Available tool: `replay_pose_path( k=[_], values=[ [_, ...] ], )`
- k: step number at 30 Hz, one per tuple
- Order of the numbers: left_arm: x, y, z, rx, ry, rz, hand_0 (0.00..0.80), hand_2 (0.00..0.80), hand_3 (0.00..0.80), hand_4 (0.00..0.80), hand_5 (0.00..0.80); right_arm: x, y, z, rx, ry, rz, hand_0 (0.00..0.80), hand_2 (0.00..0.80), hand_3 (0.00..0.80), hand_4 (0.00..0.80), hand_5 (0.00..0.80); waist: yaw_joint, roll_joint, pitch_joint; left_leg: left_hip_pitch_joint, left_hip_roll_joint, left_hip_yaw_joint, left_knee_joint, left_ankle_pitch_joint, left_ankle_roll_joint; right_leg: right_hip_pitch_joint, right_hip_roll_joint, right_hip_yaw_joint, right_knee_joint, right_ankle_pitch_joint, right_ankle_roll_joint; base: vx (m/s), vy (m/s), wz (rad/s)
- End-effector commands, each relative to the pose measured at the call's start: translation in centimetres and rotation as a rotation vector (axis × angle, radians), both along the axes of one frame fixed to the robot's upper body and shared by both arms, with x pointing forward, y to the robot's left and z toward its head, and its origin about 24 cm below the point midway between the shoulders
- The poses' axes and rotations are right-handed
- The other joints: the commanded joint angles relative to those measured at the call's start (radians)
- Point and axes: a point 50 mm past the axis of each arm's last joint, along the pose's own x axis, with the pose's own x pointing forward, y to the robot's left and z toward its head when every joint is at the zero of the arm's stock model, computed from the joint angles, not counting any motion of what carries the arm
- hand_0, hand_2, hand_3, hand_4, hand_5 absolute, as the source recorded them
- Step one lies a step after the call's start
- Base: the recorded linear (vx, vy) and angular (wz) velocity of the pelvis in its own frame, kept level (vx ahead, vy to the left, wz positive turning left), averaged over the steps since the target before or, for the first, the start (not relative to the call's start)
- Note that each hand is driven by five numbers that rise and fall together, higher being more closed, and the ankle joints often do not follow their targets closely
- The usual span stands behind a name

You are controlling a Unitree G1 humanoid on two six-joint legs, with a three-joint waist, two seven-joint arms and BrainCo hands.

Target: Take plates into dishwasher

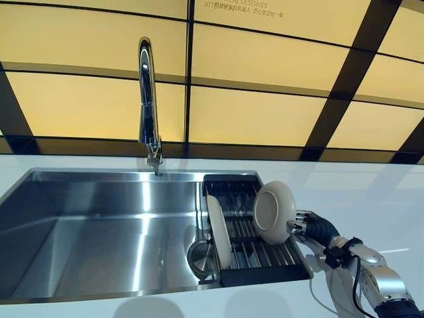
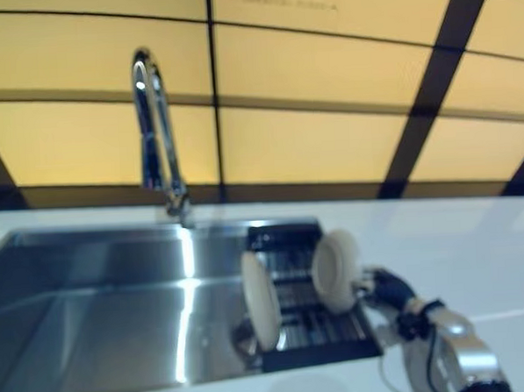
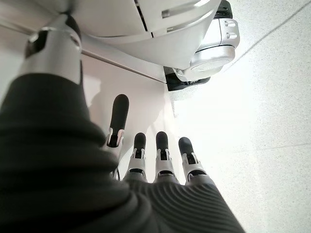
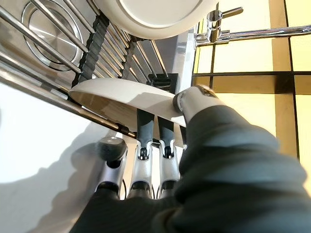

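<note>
A white desk (image 1: 371,192) carries a stainless steel sink (image 1: 99,232) with a tall chrome faucet (image 1: 148,106) behind it. A black dish rack (image 1: 255,255) sits across the sink's right end. One cream plate (image 1: 218,230) stands on edge at the rack's left side. A second cream plate (image 1: 273,212) is upright over the rack's right side, pinched at its rim by the right robot hand (image 1: 313,227). The left robot hand (image 3: 160,160) shows only in its wrist view, fingers straight, holding nothing.

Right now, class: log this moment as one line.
right hand: shut on plate over rack | second plate: upright in rack | left hand: open, idle
</note>
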Motion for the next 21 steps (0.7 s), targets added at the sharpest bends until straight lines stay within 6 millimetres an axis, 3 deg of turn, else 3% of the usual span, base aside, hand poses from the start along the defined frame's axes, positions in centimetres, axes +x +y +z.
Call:
replay_pose_path(
  k=[1,21],
  values=[
    [8.4,-1.9,1.3,-0.039,-0.256,-0.109,0.0,0.0,0.0,0.0,0.0,0.1,2.5,0.0,0.076,-0.02,0.073,0.8,0.8,0.8,0.8,0.8,0.03,-0.009,0.042,-0.007,-0.064,0.02,0.068,-0.066,0.065,0.025,-0.016,-0.03,0.035,0.004,0.058,0.0,0.0,0.0],
    [7.8,-2.0,1.2,-0.048,-0.25,-0.12,0.0,0.0,0.0,0.0,0.0,1.3,3.5,4.7,0.162,-0.2,0.046,0.8,0.8,0.8,0.8,0.8,0.029,0.005,0.04,-0.003,-0.064,0.021,0.063,-0.062,0.06,0.029,-0.016,-0.033,0.031,0.002,0.051,0.0,0.0,0.0]
  ],
)
